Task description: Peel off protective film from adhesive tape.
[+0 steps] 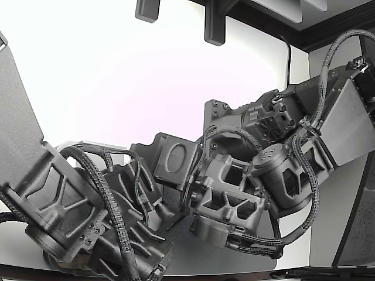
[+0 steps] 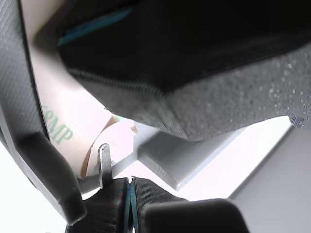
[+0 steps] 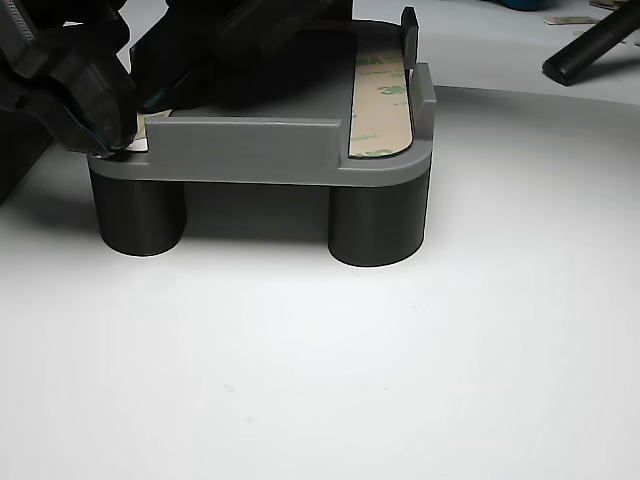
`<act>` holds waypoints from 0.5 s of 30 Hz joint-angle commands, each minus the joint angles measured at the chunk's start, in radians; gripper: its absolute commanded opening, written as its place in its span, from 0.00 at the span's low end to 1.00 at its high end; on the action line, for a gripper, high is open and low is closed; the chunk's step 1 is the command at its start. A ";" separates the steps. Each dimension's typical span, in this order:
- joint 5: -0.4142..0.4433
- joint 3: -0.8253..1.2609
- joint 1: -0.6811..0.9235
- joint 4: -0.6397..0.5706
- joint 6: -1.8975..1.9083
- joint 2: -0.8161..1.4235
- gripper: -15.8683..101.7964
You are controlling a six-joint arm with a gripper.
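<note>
A tan strip of adhesive tape [image 3: 380,100] with green print on its protective film lies along the exterior-facing right side of a grey fixture [image 3: 250,150] in the other view. At the fixture's left corner, black gripper fingertips [image 3: 105,125] press beside a pale film end [image 3: 150,125]. In the wrist view, my gripper [image 2: 146,155] is very close to the printed tan film [image 2: 63,126] and the grey fixture edge [image 2: 180,160]. A foam-faced pad [image 2: 218,102] is on one side and a black finger [image 2: 184,213] on the other. Whether they pinch the film is hidden.
The fixture stands on two dark cylinders [image 3: 375,220] on a white table [image 3: 400,380]. A black bar [image 3: 590,45] and loose tape bits lie at the back right. In the exterior view two black arms [image 1: 234,193] crowd together and hide the fixture.
</note>
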 commanded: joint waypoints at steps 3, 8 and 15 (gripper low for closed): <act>-0.006 -0.021 -0.018 0.014 0.008 0.023 0.04; -0.012 -0.020 -0.018 0.032 0.021 0.026 0.04; -0.014 -0.025 -0.018 0.046 0.025 0.032 0.04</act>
